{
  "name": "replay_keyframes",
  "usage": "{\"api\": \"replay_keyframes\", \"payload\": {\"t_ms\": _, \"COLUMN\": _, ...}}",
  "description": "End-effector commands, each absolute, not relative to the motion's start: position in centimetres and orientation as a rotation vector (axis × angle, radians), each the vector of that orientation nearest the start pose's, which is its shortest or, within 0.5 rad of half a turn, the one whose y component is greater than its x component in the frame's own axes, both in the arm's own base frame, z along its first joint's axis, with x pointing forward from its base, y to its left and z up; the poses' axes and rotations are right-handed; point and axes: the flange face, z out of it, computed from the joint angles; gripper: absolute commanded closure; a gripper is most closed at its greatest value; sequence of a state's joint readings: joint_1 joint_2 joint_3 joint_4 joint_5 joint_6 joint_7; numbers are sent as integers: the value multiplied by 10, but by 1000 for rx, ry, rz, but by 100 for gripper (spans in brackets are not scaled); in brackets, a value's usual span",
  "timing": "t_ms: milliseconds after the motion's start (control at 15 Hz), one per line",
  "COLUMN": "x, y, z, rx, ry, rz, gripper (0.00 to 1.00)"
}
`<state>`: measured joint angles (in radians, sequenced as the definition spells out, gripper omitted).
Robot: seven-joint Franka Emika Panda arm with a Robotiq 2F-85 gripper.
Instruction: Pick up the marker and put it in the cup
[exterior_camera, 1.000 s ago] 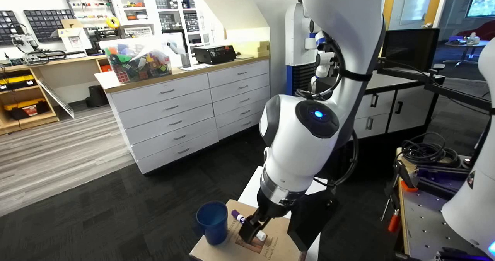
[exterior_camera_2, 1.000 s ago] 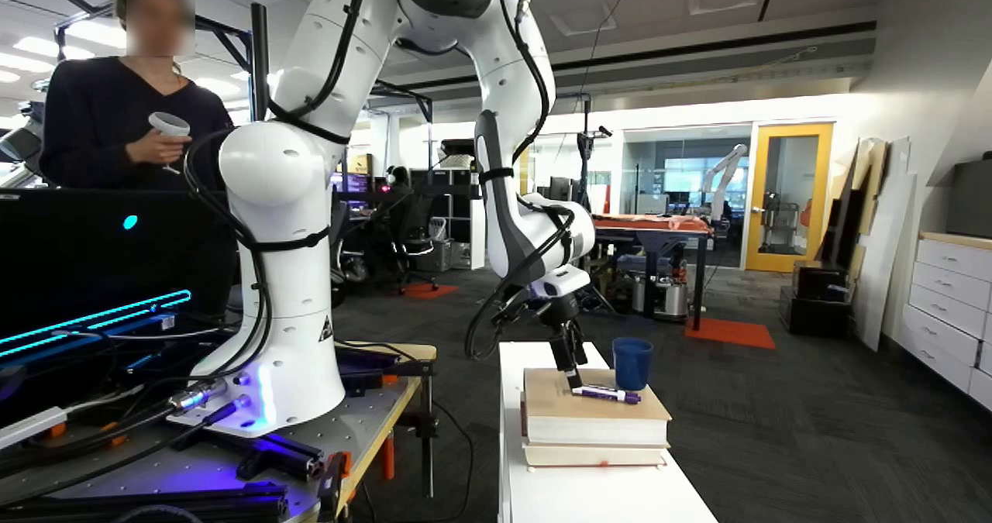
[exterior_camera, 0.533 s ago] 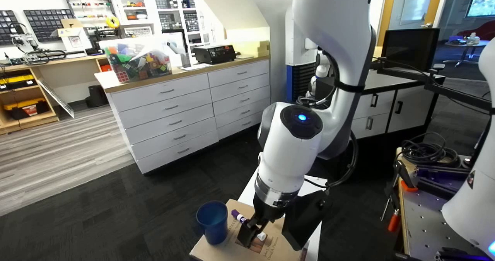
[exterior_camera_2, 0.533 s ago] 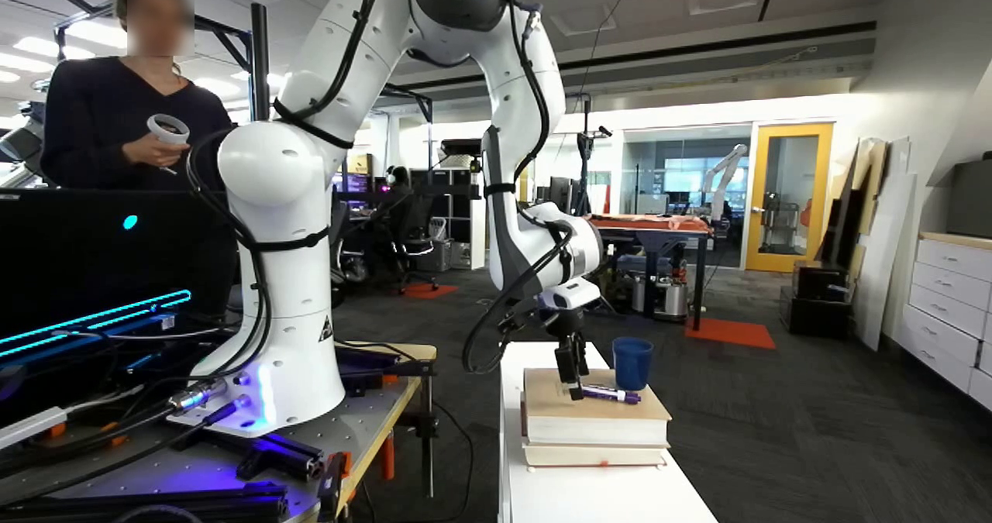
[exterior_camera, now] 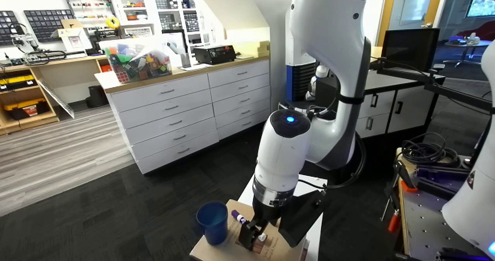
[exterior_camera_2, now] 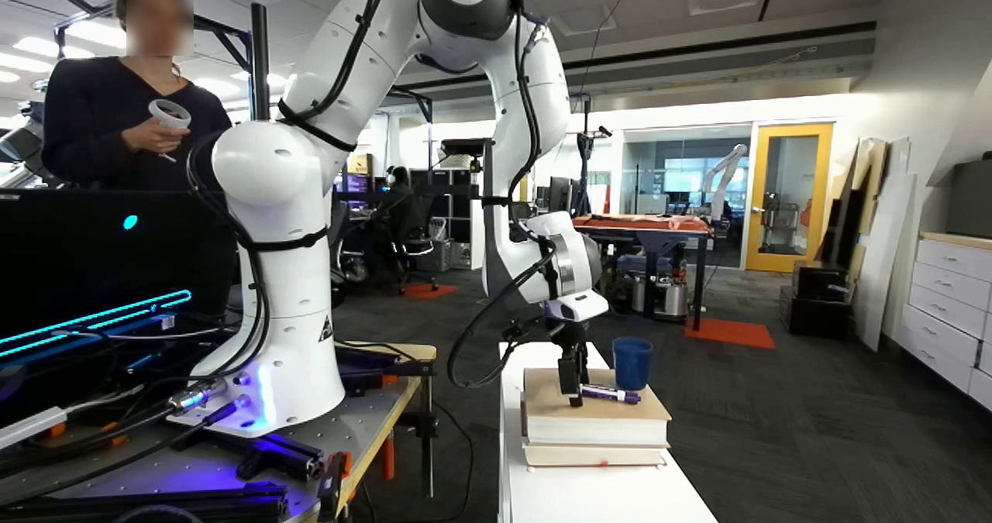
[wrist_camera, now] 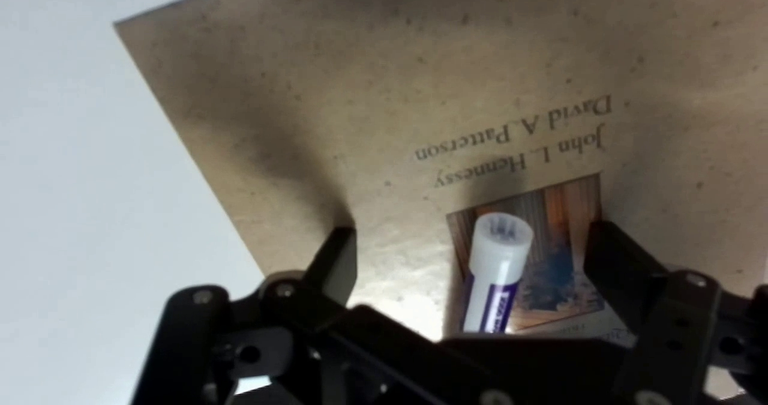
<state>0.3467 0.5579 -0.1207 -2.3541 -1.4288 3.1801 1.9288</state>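
Note:
The marker is white and purple with a purple cap and lies on the top book in both exterior views point(exterior_camera: 240, 217) point(exterior_camera_2: 614, 393). Its white end shows in the wrist view point(wrist_camera: 498, 267), between the fingers, with a gap on each side. My gripper point(wrist_camera: 472, 234) is open and points down at the white end of the marker; it shows in both exterior views point(exterior_camera: 253, 234) point(exterior_camera_2: 575, 396). The rest of the marker is hidden by the gripper in the wrist view. The blue cup point(exterior_camera: 212, 223) stands upright beside the marker's capped end point(exterior_camera_2: 632, 364); it is out of the wrist view.
The tan-covered book point(exterior_camera_2: 550, 391) lies on another book point(exterior_camera_2: 593, 455) on a white table point(exterior_camera_2: 612, 496). The cup stands near the book's edge. The robot's base bench point(exterior_camera_2: 372, 422) is beside the table. A person point(exterior_camera_2: 132, 112) stands behind the base.
The arm's wrist has swung to a more upright pose. The fingertips have come slightly lower and stay around the marker's white end. The marker and cup have not moved.

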Motion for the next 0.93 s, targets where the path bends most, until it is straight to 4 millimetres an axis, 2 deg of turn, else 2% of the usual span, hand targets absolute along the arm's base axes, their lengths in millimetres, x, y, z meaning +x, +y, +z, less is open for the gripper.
{"api": "replay_keyframes", "payload": {"t_ms": 0, "x": 406, "y": 182, "z": 106, "rx": -3042, "ry": 365, "rz": -320, "gripper": 0}}
{"api": "replay_keyframes", "payload": {"t_ms": 333, "x": 405, "y": 204, "z": 135, "rx": -3086, "ry": 286, "rz": -302, "gripper": 0}}
{"api": "replay_keyframes", "payload": {"t_ms": 600, "x": 424, "y": 216, "z": 168, "rx": -3128, "ry": 263, "rz": -272, "gripper": 0}}
{"api": "replay_keyframes", "payload": {"t_ms": 867, "x": 439, "y": 215, "z": 191, "rx": -3160, "ry": 260, "rz": -225, "gripper": 0}}
